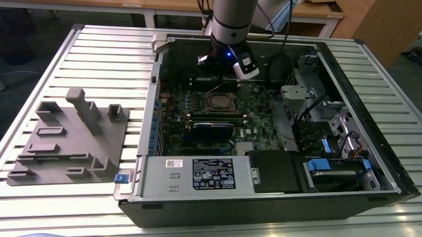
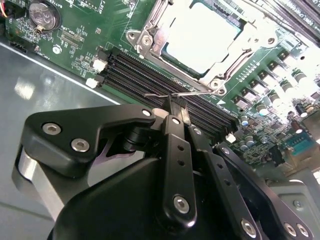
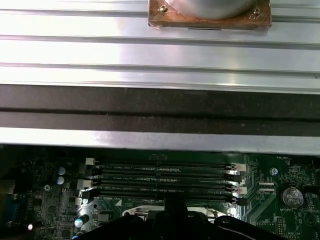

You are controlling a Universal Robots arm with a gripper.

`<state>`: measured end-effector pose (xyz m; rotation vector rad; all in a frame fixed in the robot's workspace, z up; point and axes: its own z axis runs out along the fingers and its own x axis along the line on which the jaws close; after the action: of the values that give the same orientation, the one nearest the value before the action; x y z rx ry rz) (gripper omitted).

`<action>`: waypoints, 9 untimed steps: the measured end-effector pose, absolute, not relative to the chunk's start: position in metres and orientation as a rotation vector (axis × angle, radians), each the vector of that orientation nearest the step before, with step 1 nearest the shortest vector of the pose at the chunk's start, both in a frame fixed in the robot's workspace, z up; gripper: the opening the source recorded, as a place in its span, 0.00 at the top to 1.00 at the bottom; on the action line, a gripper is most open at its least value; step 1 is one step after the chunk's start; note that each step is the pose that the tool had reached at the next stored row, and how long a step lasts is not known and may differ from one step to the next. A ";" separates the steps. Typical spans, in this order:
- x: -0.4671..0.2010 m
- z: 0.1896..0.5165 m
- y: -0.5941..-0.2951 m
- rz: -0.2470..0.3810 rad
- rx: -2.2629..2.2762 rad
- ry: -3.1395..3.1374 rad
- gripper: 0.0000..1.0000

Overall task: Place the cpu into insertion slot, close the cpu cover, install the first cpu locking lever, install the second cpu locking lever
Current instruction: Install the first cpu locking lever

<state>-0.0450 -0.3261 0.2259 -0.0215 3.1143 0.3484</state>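
End effector [image 2: 175,106] pinched closed, tip touching wire locking lever [image 2: 200,90]. cpu [image 2: 200,37] sits in insertion slot [image 2: 141,39], cpu cover [image 2: 244,50] down. Looks like the lever step; it needs pressing down under its catch.

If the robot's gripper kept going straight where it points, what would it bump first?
Most likely the thin silver wire lever just ahead of the shut black gripper, by the long black memory slots. It may be touching it now; depth is unclear.
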 end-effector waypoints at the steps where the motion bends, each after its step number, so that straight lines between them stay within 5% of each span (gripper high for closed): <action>1: -0.045 0.225 -0.326 0.348 -0.021 3.114 0.89; 9: -0.044 0.222 -0.326 0.348 -0.019 3.114 0.89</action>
<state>-0.0444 -0.3261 0.2222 -0.0188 3.1142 0.3479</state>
